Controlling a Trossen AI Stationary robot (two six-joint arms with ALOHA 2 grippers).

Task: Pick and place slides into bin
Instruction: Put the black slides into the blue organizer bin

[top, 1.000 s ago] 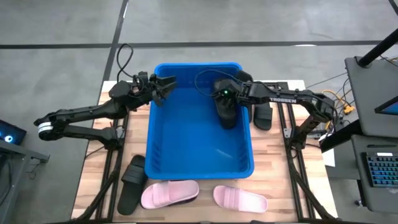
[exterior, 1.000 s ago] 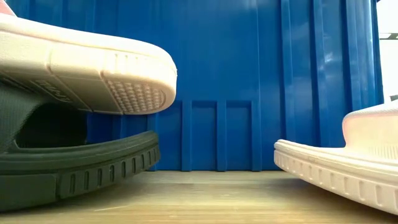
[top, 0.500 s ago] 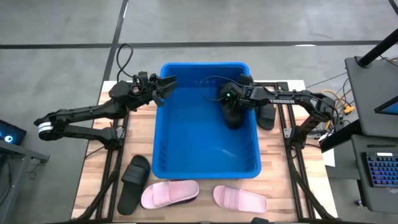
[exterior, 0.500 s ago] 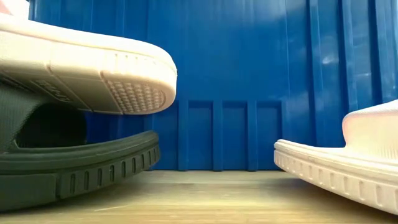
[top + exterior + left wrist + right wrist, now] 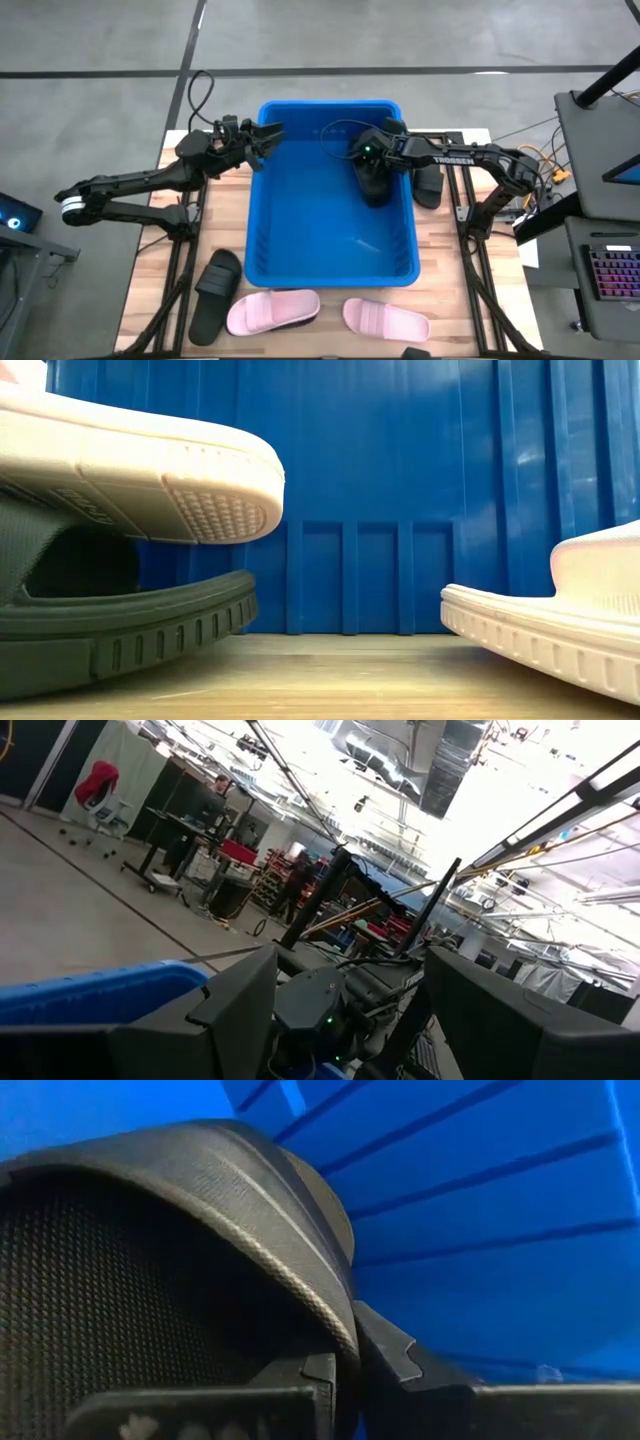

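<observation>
The blue bin (image 5: 300,230) stands mid-table. My right gripper (image 5: 366,158) is inside it near its right wall, shut on a black slide (image 5: 373,185). My left gripper (image 5: 272,133) is open over the bin's far left corner; its rim shows in the left wrist view (image 5: 90,992). A second black slide (image 5: 425,185) lies on the table right of the bin. At the near edge a black slide (image 5: 213,295) lies flat, a pink slide (image 5: 272,311) rests partly on it, and another pink slide (image 5: 387,320) lies to the right. My right gripper pinches a curved, ridged edge of the black slide (image 5: 335,1330) between its two fingers (image 5: 410,1370), one on the textured face and one on the other side. The fingers come from the table's right and slant down. The slide hangs inside the bin. Whether my left gripper touches the bin's rim, I cannot tell.
In the low view the bin's ribbed near wall (image 5: 400,490) fills the background, with the stacked pink (image 5: 150,470) and black (image 5: 120,635) slides on the left and the other pink slide (image 5: 550,630) on the right. Bare wood lies between them.
The bin has slid a little toward the table's right edge. My right gripper has come down a little, still shut on the black slide inside the bin.
</observation>
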